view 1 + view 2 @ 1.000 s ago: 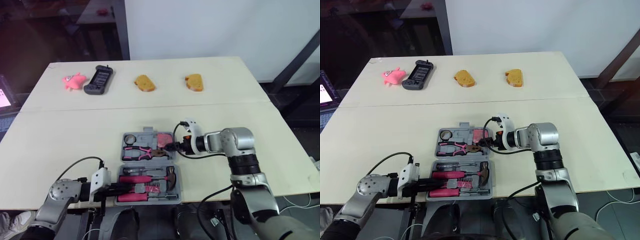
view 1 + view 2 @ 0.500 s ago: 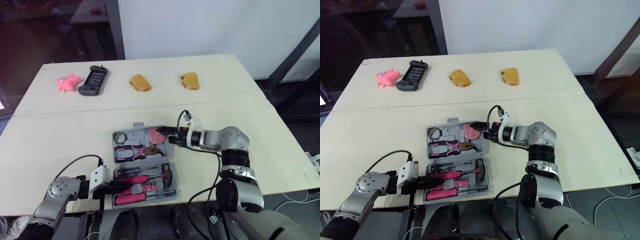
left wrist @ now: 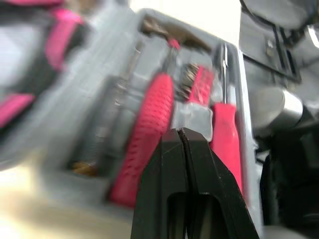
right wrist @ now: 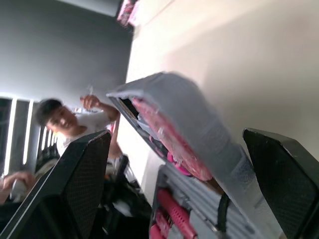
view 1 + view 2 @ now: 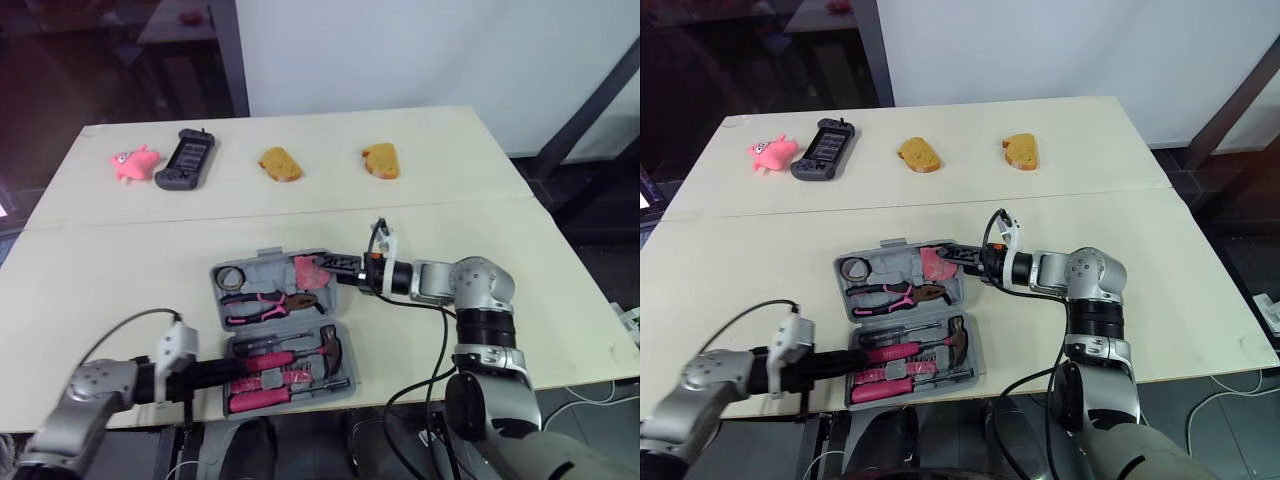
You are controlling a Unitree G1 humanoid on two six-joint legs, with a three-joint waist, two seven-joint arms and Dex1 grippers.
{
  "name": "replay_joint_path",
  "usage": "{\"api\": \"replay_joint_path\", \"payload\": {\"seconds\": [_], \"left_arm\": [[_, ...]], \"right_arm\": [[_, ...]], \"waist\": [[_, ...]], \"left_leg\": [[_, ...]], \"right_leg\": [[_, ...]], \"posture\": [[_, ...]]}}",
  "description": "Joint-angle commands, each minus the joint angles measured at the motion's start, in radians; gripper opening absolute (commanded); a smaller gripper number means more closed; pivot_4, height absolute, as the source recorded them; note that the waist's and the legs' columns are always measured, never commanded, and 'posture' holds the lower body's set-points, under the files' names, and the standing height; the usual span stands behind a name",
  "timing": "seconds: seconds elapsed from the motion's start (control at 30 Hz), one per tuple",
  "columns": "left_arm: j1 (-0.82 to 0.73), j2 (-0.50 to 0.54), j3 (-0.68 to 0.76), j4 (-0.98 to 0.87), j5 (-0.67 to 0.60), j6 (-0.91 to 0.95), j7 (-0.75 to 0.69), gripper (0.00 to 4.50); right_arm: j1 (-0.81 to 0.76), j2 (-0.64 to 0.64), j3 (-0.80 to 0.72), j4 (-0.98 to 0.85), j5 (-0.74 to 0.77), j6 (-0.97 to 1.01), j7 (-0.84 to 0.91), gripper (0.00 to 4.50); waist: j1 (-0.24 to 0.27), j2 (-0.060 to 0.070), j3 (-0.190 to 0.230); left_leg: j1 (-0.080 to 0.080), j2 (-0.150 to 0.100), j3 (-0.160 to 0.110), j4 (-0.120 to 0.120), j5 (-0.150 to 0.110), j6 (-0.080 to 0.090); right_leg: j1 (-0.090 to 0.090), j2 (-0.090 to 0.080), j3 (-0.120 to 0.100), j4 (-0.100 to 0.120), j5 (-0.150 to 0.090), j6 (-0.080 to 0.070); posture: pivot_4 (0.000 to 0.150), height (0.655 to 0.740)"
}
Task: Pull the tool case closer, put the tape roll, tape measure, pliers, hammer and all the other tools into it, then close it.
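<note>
Currently the tool case (image 5: 265,275) lies open on the near part of the tabletop (image 5: 120,250), both halves facing up, hinge running left-right. Far half holds the tape roll (image 5: 232,277) at its left end, the pink-handled pliers (image 5: 270,303) below that, and a pink tape measure (image 5: 306,268) at the right end. Near half holds the hammer (image 5: 305,350) plus pink-handled screwdrivers (image 5: 262,400) laid lengthwise. Right gripper (image 5: 330,264) reaches in from the right to the far half's right corner; in the right wrist view its fingers (image 4: 84,184) are spread wide w/ the grey case edge between them, not clamped on it. Left gripper (image 5: 225,370) sits at the left side of the near half, just beside the tool handles, fingers (image 3: 164,159) pressed together w/ nothing between them. Along the far edge of the tabletop, well apart from the case: a pink toy (image 5: 133,160), a dark handheld device (image 5: 188,160) next to it, and 2 bread pieces (image 5: 280,164) (image 5: 381,160). A person (image 4: 65,119) shows in the background of the right wrist view.
</note>
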Motion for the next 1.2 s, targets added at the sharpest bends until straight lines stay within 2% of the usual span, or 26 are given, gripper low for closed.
{"api": "replay_joint_path", "payload": {"seconds": [0.03, 0.1, 0.17, 0.27, 0.37, 0.4, 0.5, 0.57, 0.67, 0.77, 0.87, 0.97, 1.2], "left_arm": [[0.064, 0.051, 0.136, -0.017, -0.097, 0.084, -0.031, 0.00], [0.093, 0.080, 0.191, 0.004, -0.102, 0.097, -0.048, 0.00], [0.114, 0.109, 0.242, 0.032, -0.089, 0.082, -0.073, 0.00], [0.116, 0.124, 0.270, 0.029, -0.088, 0.078, -0.093, 0.00], [0.108, 0.124, 0.285, -0.010, -0.104, 0.094, -0.106, 0.00], [0.104, 0.126, 0.295, -0.021, -0.112, 0.097, -0.113, 0.00], [0.106, 0.132, 0.330, -0.048, -0.127, 0.099, -0.131, 0.00], [0.117, 0.133, 0.351, -0.060, -0.131, 0.102, -0.143, 0.00], [0.120, 0.138, 0.385, -0.066, -0.115, 0.105, -0.122, 0.00], [0.117, 0.138, 0.414, -0.083, -0.070, 0.090, -0.064, 0.00], [0.121, 0.153, 0.425, -0.090, -0.026, 0.074, -0.038, 0.00], [0.122, 0.152, 0.435, -0.092, -0.037, 0.065, -0.055, 0.00], [0.120, 0.150, 0.429, -0.092, -0.028, 0.064, -0.058, 0.00]], "right_arm": [[0.032, -0.032, 0.069, -0.175, 0.112, 0.032, 0.088, 4.45], [0.058, -0.069, 0.090, -0.291, 0.175, 0.064, 0.121, 4.45], [0.105, -0.155, 0.127, -0.502, 0.284, 0.118, 0.178, 4.45], [0.170, -0.269, 0.176, -0.711, 0.385, 0.148, 0.214, 4.45], [0.199, -0.317, 0.137, -0.795, 0.431, 0.137, 0.176, 4.45], [0.212, -0.353, 0.109, -0.825, 0.418, 0.095, 0.167, 4.45], [0.343, -0.521, 0.107, -0.952, 0.241, -0.176, 0.210, 4.45], [0.424, -0.561, 0.078, -0.977, 0.208, -0.300, 0.248, 4.45], [0.596, -0.642, 0.045, -0.972, 0.042, -0.590, 0.361, 4.45], [0.709, -0.701, -0.006, -0.917, -0.039, -0.751, 0.432, 4.45], [0.761, -0.732, -0.023, -0.863, -0.094, -0.857, 0.460, 4.45], [0.790, -0.749, -0.011, -0.824, -0.138, -0.933, 0.478, 4.45], [0.798, -0.743, 0.027, -0.786, -0.164, -0.992, 0.474, 4.45]], "waist": [[-0.001, 0.000, 0.000], [0.001, 0.001, 0.001], [0.006, 0.001, 0.003], [0.014, -0.001, 0.004], [0.014, -0.005, 0.006], [0.014, -0.006, 0.006], [0.017, -0.009, 0.009], [0.019, -0.011, 0.009], [0.029, -0.012, 0.010], [0.039, -0.014, 0.011], [0.038, -0.015, 0.012], [0.038, -0.016, 0.013], [0.039, -0.016, 0.013]], "left_leg": [[0.000, 0.000, 0.000, 0.000, 0.000, 0.000], [0.000, 0.000, 0.000, 0.000, 0.000, 0.000], [0.000, 0.000, 0.000, -0.001, 0.000, 0.000], [0.000, 0.000, 0.000, -0.001, 0.000, 0.000], [0.000, -0.001, 0.000, -0.001, 0.000, 0.000], [0.000, 0.000, 0.000, 0.000, 0.000, 0.000], [0.000, 0.000, 0.001, 0.002, 0.000, 0.000], [0.000, 0.000, 0.002, 0.002, 0.000, -0.001], [0.000, 0.000, 0.002, 0.000, 0.000, 0.000], [0.000, 0.000, 0.002, 0.001, 0.000, -0.001], [0.000, 0.000, 0.002, 0.004, 0.000, -0.001], [0.001, 0.000, 0.002, 0.008, 0.000, -0.001], [0.002, 0.000, 0.002, 0.010, 0.000, -0.001]], "right_leg": [[0.000, 0.000, 0.000, 0.000, 0.000, 0.000], [0.000, 0.000, 0.000, 0.000, -0.001, 0.000], [-0.001, 0.000, 0.000, 0.000, -0.001, 0.000], [0.000, -0.001, -0.001, -0.001, -0.002, -0.001], [0.000, -0.001, -0.001, -0.002, -0.002, -0.001], [0.000, -0.001, -0.001, -0.002, -0.002, -0.001], [0.001, -0.002, -0.001, -0.002, -0.003, -0.004], [0.001, -0.002, -0.001, -0.003, -0.003, -0.003], [0.000, -0.001, -0.001, -0.003, -0.002, -0.001], [0.001, -0.002, -0.001, -0.003, -0.002, 0.000], [0.003, -0.002, -0.001, -0.003, -0.002, -0.001], [0.005, -0.002, 0.000, -0.003, -0.004, -0.004], [0.008, -0.002, 0.000, -0.003, -0.003, -0.005]], "posture": [[0.150, 0.7400], [0.150, 0.7400], [0.150, 0.7400], [0.150, 0.7400], [0.150, 0.7400], [0.150, 0.7400], [0.150, 0.7400], [0.150, 0.7400], [0.150, 0.7400], [0.150, 0.7400], [0.150, 0.7400], [0.150, 0.7400], [0.150, 0.7400]]}}
